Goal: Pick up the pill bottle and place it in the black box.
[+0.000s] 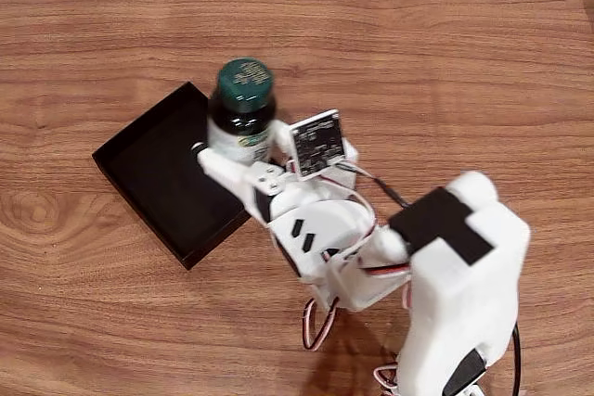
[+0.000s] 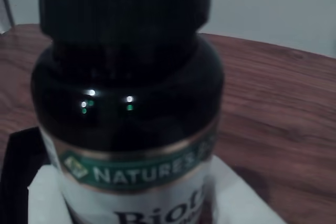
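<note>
The pill bottle is dark with a green cap and a pale label, and it stands upright at the right edge of the black box. My white gripper is shut on its lower body, one finger on each side. In the wrist view the pill bottle is very close, with white fingertips beside its label and a strip of the black box at lower left. I cannot tell whether the bottle's base rests on anything.
A wooden table runs in every direction around the box. My white arm with its loose wires occupies the lower right of the fixed view. A pale wall rises behind the table's far edge.
</note>
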`<act>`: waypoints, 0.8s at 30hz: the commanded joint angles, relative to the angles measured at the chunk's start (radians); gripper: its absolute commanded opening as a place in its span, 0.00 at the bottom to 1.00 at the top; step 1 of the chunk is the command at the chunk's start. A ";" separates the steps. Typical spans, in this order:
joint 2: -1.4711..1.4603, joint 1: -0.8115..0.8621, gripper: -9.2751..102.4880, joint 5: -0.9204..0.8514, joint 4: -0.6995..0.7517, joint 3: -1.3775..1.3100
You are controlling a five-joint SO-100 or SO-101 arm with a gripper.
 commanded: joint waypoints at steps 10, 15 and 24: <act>-0.106 -0.048 0.21 0.034 -0.089 -0.170; -0.198 -0.061 0.21 0.038 -0.126 -0.227; -0.314 -0.066 0.22 0.043 -0.155 -0.314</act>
